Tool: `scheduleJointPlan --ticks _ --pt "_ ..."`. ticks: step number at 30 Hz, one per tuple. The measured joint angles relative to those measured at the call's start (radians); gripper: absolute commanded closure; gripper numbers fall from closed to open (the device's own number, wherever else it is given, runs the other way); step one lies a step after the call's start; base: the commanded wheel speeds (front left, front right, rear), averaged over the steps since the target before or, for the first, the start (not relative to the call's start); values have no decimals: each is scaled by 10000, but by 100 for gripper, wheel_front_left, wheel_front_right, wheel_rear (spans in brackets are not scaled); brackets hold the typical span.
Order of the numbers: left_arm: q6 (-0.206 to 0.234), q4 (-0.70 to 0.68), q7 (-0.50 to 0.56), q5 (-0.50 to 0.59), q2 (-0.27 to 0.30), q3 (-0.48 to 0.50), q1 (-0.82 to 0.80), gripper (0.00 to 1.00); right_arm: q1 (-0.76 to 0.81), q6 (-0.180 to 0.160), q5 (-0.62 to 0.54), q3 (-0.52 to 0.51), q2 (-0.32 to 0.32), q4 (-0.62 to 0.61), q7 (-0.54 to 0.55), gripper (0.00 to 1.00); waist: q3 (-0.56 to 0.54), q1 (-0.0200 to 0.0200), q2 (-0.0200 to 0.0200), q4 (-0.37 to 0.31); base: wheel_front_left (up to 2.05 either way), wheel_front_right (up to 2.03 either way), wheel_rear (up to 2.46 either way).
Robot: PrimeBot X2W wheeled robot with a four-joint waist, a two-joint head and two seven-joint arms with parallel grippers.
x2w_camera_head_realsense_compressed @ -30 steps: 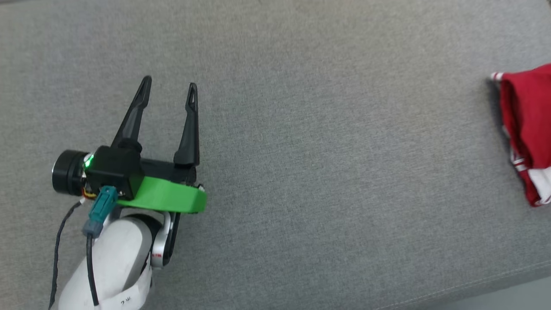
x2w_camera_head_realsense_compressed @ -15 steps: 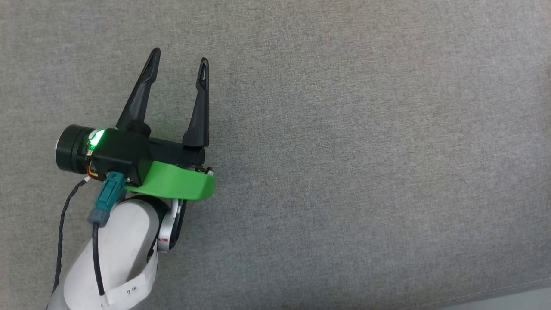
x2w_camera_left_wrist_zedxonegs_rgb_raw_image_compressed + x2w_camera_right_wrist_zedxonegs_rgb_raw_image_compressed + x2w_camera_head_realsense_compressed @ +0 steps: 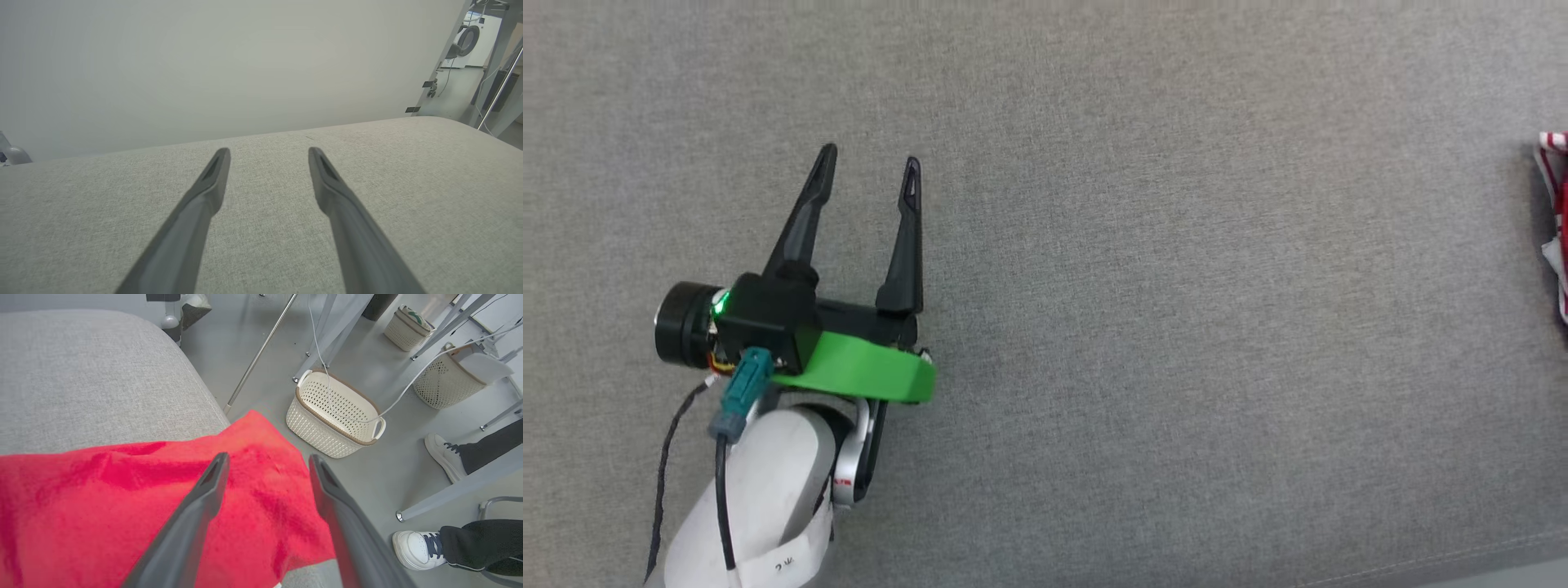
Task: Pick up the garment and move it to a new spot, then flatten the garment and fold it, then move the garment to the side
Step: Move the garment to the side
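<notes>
A wide grey fabric-covered tabletop [image 3: 1176, 343] spans the head view. At the lower left of that view, the left gripper [image 3: 869, 159] hovers above the cloth surface on a pale forearm [image 3: 760, 490], with a bright green bracket [image 3: 866, 377] behind its two long dark fingers. The fingers stand wide apart with nothing between them. The left wrist view looks along them across bare grey cloth toward a plain pale wall [image 3: 204, 61].

The garment [image 3: 1555, 204] lies at the far right edge of the head view, well apart from the left gripper. Here it appears as a thin sliver of red fabric with red-and-white striped trim.

In the right wrist view, the garment is a broad spread of bright red fabric at the rounded end of the tabletop, with one corner reaching over the edge. The right gripper [image 3: 268, 458] is above this fabric. Its two dark fingers are spread wide and grip nothing. Whether their tips touch the cloth cannot be told.

Beyond the end of the tabletop is a grey floor [image 3: 253, 335]. A cream perforated basket [image 3: 335, 416] with a brown rim stands there, with a white cable [image 3: 408, 388] running over it. Further off are two more baskets and some slanted metal legs. At the right edge are a person's feet in white shoes [image 3: 416, 547] and dark trousers.
</notes>
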Motion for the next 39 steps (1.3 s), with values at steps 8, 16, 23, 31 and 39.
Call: scheduleJointPlan --ticks 8,16,23,31,39 --pt "242 167 -104 -301 -132 86 1104 0 1011 2 -215 -8 763 -709 -1099 0 -1272 -2 0 89 0 0 0" --pt "468 382 -184 -621 -188 222 2076 0 2680 0 462 963 1774 -1662 -1622 0 -2557 -2 -1 291 0 0 0" --pt "533 665 -188 -759 -247 334 2649 0 4096 0 1018 1914 2681 -2984 -1685 0 -3465 -2 0 581 0 0 0" --pt "646 1035 -190 -1104 -213 658 3060 0 5612 0 1476 3041 3714 -5162 -1244 0 -4203 -2 -1 1117 0 0 0" --pt "642 1252 -263 -1365 46 999 3359 0 6565 0 1755 4144 4351 -7361 -671 0 -4761 -2 -1 1543 0 0 0"
